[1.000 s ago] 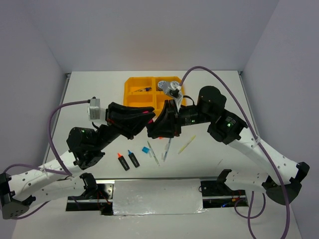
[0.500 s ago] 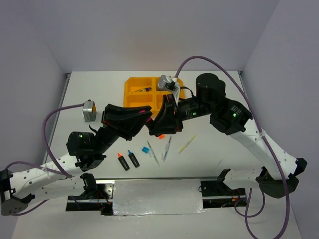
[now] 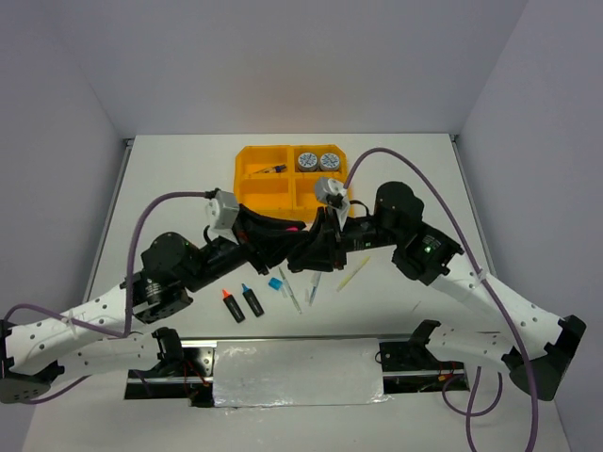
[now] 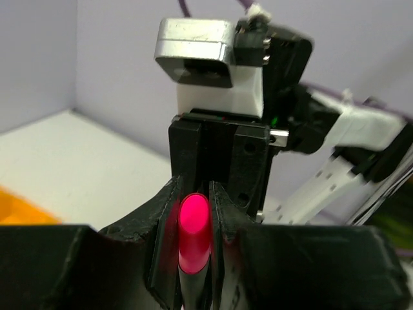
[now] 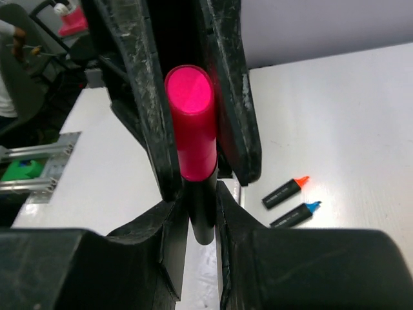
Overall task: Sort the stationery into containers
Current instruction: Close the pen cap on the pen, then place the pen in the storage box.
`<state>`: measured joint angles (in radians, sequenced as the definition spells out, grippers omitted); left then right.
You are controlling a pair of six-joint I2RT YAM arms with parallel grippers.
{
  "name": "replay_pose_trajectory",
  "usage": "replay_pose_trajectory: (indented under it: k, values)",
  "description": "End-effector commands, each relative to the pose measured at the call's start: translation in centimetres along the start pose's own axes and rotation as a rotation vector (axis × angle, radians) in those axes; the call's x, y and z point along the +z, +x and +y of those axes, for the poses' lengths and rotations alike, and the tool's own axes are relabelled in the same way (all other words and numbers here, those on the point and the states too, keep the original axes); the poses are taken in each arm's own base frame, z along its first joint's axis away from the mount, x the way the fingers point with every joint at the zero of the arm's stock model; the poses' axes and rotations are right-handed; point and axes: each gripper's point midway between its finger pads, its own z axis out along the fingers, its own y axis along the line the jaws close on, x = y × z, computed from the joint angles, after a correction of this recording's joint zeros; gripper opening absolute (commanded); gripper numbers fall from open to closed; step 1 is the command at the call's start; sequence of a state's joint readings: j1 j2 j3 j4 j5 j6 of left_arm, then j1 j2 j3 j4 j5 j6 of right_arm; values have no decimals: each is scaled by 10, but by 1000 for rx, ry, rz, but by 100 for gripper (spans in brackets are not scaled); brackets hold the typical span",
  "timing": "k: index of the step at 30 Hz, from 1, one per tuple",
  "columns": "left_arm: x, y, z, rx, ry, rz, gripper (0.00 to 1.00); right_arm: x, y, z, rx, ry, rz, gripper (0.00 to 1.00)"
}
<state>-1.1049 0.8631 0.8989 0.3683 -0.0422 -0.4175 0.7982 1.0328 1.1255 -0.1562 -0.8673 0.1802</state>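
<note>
**Counter** [image 3: 170, 188]: white, walled on three sides. Both arms are reached inward over its middle.

**Tray** [image 3: 247, 177]: orange-yellow, divided into four compartments, set at the far centre of the counter. Two tape rolls [image 3: 307, 161] are laid side by side in the far right compartment. A small dark item, too small to identify, is seen in the far left one.

**Left gripper** [image 4: 192, 223]: jaws are pinched on the pink end of a pink-capped highlighter [image 5: 191, 129].

**Right gripper** [image 5: 202, 219]: jaws are pinched on the black barrel of the same highlighter. It is held between both grippers, off the counter, just on the near side of the tray.

**Orange-capped highlighter** [image 3: 232, 305] and **blue-capped highlighter** [image 3: 252, 299]: laid side by side on the counter, well apart from the tray.

**Thin pens** [image 3: 315, 281]: three are laid loose to the right of these, one of them yellowish.

**Blue square** [image 3: 276, 282]: placed just beside the leftmost pen.
</note>
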Motion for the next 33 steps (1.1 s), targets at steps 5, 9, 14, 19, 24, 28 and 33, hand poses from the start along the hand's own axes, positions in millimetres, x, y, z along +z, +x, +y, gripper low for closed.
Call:
replay_pose_trajectory:
  k: [5,9,14,19,24,28,33]
  values:
    - [-29,72,38,128,-199,411,68,-16,-49,-47,-323,253,-252,0]
    - [-20,18,50,130,-347,268,99,-15,-21,-72,-276,301,-214,0]
    - [-46,-45,101,131,-772,108,99,-24,9,-120,-209,426,-130,0]
    - [-99,-64,133,164,-1046,115,99,-66,41,-197,-170,667,50,0]
    - [-135,-18,149,229,-1057,305,99,-102,76,-272,-98,814,306,0]
    - [-160,27,161,272,-1048,437,99,-125,97,-320,-75,937,448,0]
    - [-194,61,179,326,-1150,547,99,-130,112,-358,-35,996,554,0]
